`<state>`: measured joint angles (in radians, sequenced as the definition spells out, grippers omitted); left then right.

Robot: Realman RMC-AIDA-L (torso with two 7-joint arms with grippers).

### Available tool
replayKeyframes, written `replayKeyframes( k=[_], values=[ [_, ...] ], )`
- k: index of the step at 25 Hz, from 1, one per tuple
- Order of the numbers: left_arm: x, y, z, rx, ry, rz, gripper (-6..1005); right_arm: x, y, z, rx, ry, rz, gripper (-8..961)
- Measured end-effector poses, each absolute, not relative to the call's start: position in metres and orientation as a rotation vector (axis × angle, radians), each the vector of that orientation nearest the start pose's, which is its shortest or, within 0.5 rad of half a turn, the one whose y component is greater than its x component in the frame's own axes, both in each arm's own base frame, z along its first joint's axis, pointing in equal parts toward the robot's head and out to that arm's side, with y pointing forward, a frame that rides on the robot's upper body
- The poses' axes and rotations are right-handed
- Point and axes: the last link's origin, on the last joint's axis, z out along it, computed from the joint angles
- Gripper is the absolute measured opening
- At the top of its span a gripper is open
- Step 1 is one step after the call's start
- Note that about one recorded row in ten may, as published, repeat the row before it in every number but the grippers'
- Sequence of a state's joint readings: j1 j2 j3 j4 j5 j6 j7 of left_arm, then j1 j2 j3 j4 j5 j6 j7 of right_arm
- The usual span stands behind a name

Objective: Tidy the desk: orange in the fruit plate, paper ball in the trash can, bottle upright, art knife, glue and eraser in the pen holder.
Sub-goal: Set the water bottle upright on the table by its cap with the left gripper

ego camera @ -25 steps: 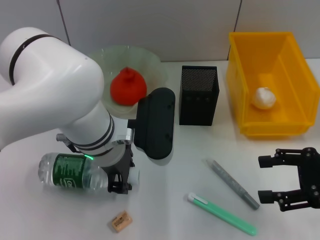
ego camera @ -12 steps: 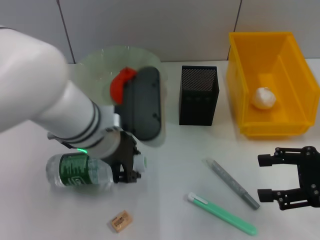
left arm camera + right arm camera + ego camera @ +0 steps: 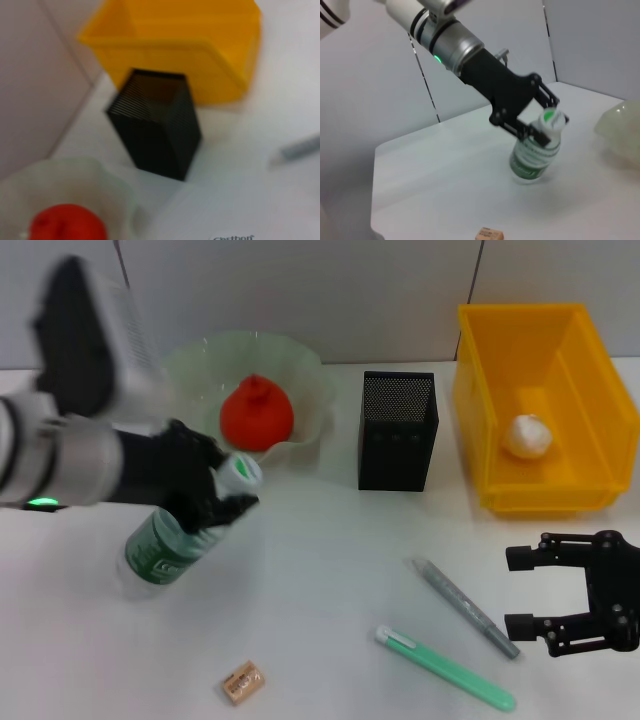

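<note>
Bottle (image 3: pixel 178 536) tilted in the left gripper (image 3: pixel 222 490), base on the white desk (image 3: pixel 330 570)!
Black fingers pinch the neck under the white cap with its green spot; clear ribbed plastic, green label, print unreadable. Knobbly orange (image 3: pixel 256 412) sits in the wavy pale-green fruit plate (image 3: pixel 310 390) at 12 o'clock of the bottle. Crumpled paper ball (image 3: pixel 527 435) lies in the glossy yellow trash can (image 3: pixel 575 480); the black mesh pen holder (image 3: pixel 397 430) stands between. Tan eraser (image 3: pixel 242 682), dark print illegible, at 6 o'clock. Right gripper (image 3: pixel 520 590) hovers spread at 4 o'clock.
</note>
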<state>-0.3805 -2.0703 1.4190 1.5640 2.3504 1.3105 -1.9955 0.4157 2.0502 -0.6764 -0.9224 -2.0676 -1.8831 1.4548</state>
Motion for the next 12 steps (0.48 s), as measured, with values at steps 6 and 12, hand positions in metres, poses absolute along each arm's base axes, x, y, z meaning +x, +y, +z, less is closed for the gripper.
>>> replayKeyframes(
  k=[6,12],
  values=[
    [-0.197,0.341,0.048,-2.558,-0.303,-0.107,472,0.268,0.283,0.048,-2.898,0.547,0.655,835],
    [-0.219,0.332,0.059,-2.449,-0.404,-0.301,478,0.267,0.283,0.046,-2.899,0.56,0.668,834]
  ],
)
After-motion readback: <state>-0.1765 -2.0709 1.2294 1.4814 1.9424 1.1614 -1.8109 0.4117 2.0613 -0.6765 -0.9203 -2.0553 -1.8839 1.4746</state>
